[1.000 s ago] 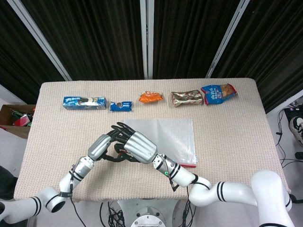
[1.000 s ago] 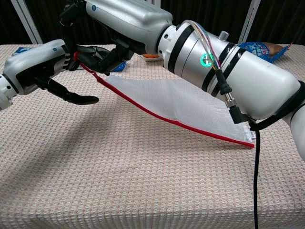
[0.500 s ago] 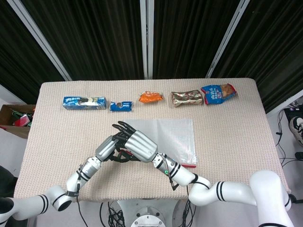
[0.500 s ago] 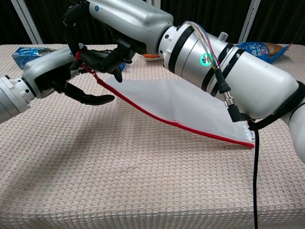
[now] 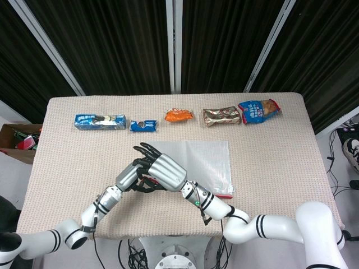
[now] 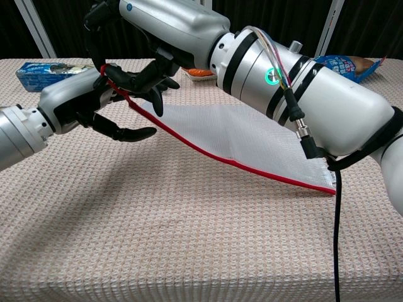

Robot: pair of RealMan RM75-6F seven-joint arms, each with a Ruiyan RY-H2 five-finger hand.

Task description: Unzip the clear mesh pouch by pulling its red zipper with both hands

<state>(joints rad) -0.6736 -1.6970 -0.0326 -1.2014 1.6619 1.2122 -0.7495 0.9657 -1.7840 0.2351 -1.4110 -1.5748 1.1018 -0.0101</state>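
The clear mesh pouch (image 5: pixel 208 161) lies mid-table, its red zipper (image 6: pixel 208 150) along the near edge. My right hand (image 5: pixel 164 171) grips the pouch's left corner and holds it raised, so the pouch (image 6: pixel 258 135) slopes down to the right. My left hand (image 5: pixel 130 175) sits just left of that corner. In the chest view the left hand (image 6: pixel 85 104) has its fingers spread, its upper fingertips close to the red zipper end (image 6: pixel 116 88); I see nothing held in it. The zipper pull itself is hidden among the fingers.
A row of snack packs lies along the far side: a blue pack (image 5: pixel 100 121), a small blue pack (image 5: pixel 143 125), an orange pack (image 5: pixel 179 115), a gold pack (image 5: pixel 221 116) and a blue-red bag (image 5: pixel 258 110). A cardboard box (image 5: pixel 17 140) stands off the table's left.
My left hand has moved right, closing in on the raised pouch corner. My right hand keeps the corner lifted, almost still.
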